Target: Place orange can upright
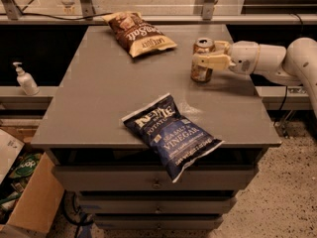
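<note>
Camera view: orange can (200,73) stands upright on the grey table (99,93); gripper (206,53) comes in from the can's right, its 2 fingers opening around that can.

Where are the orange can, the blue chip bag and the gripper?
orange can (200,74), camera view, lower body.
blue chip bag (173,135), camera view, printed front.
gripper (208,54), camera view, its tip at the can.
</note>
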You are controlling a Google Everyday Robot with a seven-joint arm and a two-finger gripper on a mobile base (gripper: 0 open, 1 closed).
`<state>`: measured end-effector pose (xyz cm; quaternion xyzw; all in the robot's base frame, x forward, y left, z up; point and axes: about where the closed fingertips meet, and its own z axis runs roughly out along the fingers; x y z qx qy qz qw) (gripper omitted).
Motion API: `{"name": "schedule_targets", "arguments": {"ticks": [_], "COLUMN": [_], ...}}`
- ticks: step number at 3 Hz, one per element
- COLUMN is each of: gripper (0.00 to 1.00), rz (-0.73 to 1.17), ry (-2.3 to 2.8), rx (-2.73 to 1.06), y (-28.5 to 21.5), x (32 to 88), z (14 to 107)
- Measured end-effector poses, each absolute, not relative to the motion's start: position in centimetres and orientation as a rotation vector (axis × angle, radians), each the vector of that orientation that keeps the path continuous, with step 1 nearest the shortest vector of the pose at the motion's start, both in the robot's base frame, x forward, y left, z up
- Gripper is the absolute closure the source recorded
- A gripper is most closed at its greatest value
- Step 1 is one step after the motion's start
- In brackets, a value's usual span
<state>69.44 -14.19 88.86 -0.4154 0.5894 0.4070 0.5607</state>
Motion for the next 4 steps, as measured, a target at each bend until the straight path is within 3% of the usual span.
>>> {"name": "schedule_targets", "arguments": {"ticks": [1, 2, 4], "gripper": [0.13, 0.00, 0.00], "rz": [0.959, 0.946, 0.895], "ry": [1.389, 1.418, 1.473], "rx": [-0.979, -0.999, -1.019], "y": [-14.2, -15.4, -18.5], "x": [69.4, 68.5, 67.2], "z": [88.9, 88.1, 87.6]}}
